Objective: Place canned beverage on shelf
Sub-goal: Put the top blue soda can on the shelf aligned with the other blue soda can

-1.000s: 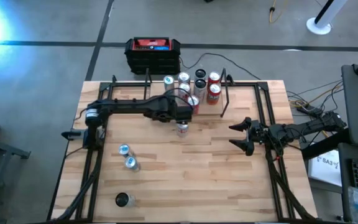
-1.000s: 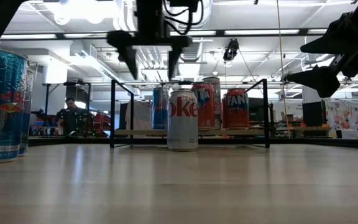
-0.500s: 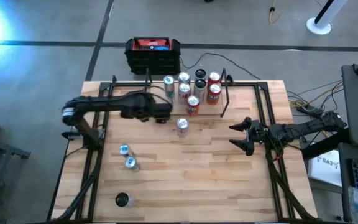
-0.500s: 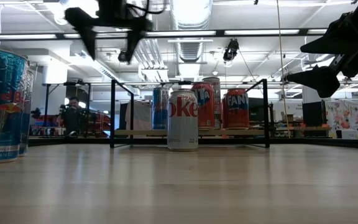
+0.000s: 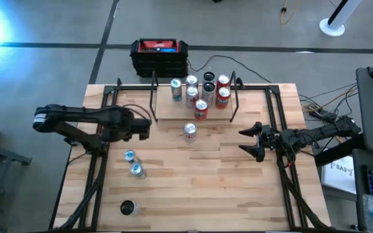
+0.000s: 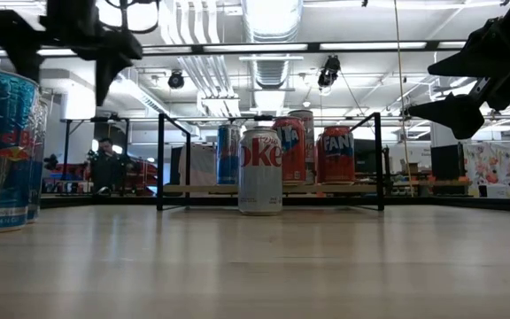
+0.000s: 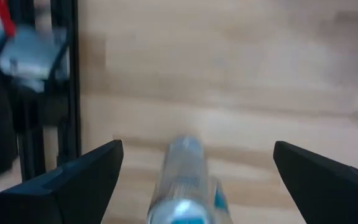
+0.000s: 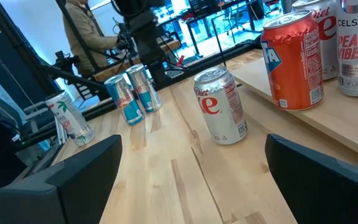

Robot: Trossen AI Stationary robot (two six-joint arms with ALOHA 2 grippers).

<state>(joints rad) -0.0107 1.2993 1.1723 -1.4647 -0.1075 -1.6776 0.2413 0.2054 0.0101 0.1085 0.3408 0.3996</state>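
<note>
A silver Diet Coke can (image 5: 190, 131) (image 6: 260, 170) stands upright on the table just in front of the shelf (image 5: 167, 107) (image 6: 326, 189). The shelf's wood board carries several upright cans (image 5: 207, 90). My left gripper (image 5: 141, 126) (image 6: 65, 53) hangs open, pointing down, high over the table's left part, above and just beyond two slim Red Bull cans (image 5: 133, 162) (image 7: 182, 180). It holds nothing. My right gripper (image 5: 247, 141) (image 6: 441, 84) waits open and level at the table's right side, pointing toward the Diet Coke can (image 8: 221, 106).
A dark can (image 5: 127, 208) stands near the front left corner. A black box with a red top (image 5: 159, 55) sits on the floor behind the table. Black frame rails (image 5: 96, 162) run along both sides. A person (image 8: 86, 25) is in the room beyond.
My left gripper has swept from above the Diet Coke can toward the table's left edge, staying high and open and rolling as it went. The Diet Coke can has stayed upright in front of the shelf.
</note>
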